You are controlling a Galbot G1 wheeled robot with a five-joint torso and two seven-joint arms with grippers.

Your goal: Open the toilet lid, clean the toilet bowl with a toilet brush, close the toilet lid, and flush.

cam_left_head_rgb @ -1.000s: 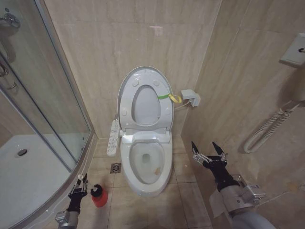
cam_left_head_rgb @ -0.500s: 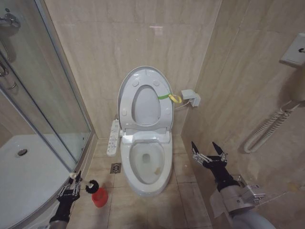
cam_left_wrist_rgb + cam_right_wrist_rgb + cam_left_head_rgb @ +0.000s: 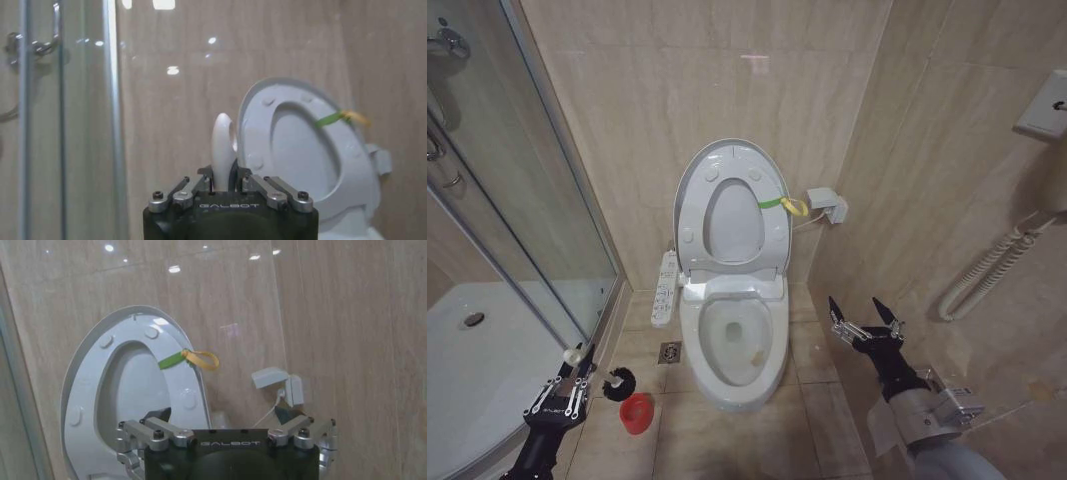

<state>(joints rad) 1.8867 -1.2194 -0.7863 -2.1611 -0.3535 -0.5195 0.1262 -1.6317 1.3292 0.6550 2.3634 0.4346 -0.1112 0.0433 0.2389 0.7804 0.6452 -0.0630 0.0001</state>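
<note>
I see the toilet lid (image 3: 732,205) standing raised against the far tiled wall, a glossy white oval of smooth plastic with the seat ring folded up inside it and a green and yellow strap (image 3: 784,205) looped on its right edge. Below it the toilet bowl (image 3: 732,345) lies open, white glazed ceramic, long and oval, with a slim white button panel (image 3: 664,288) sticking out at its left side.

My left gripper (image 3: 567,385) is low on the near left, beside the curved glass shower screen (image 3: 537,210), and it is clamped on the toilet brush (image 3: 617,381). In the left wrist view the smooth white handle (image 3: 222,145) rises between the gripper's pinched fingers (image 3: 257,187). The dark round bristle head hangs just above and to the left of the small red cup holder (image 3: 636,411) on the floor tiles, clear of its rim. A second ago the head sat down in that cup with the gripper farther toward me; since then the gripper has come up and away from me and the brush has lifted out.

My right gripper (image 3: 865,318) hovers to the right of the bowl near the beige wall, its two dark pointed fingers spread wide apart with nothing between them, just where it was a second ago.
</note>
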